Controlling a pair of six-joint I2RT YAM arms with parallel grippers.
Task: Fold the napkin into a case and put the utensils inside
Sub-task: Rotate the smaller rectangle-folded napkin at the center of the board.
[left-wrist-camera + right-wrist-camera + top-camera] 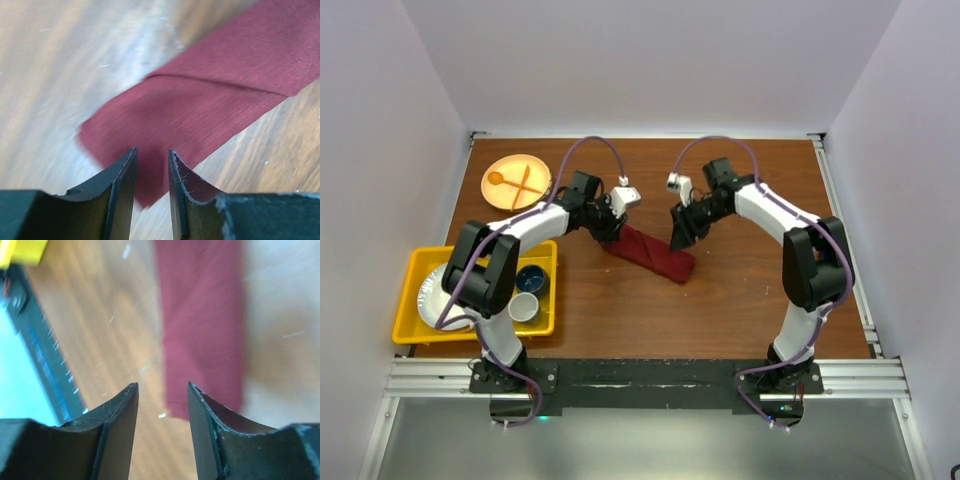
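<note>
Where the two arms meet at mid-table (750,300), item one: the case (652,255), a narrow folded maroon napkin packet, flat and diagonal on the wood. Left gripper (152,152): jaws slightly parted, empty, over the packet's upper-left end. Right gripper (162,385): jaws parted, empty, over the opposite end. Orange plate (542,185) and yellow bin (415,258) at left.

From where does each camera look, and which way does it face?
Top external: above and behind the arms, looking down on the table; both arms show, left gripper and right gripper at the ends of the folded napkin.
Left wrist: on the left arm, looking down past its open fingers at one napkin end.
Right wrist: on the right arm, looking down past its open fingers at the blurred napkin.
Shared: all three views show the napkin.
</note>
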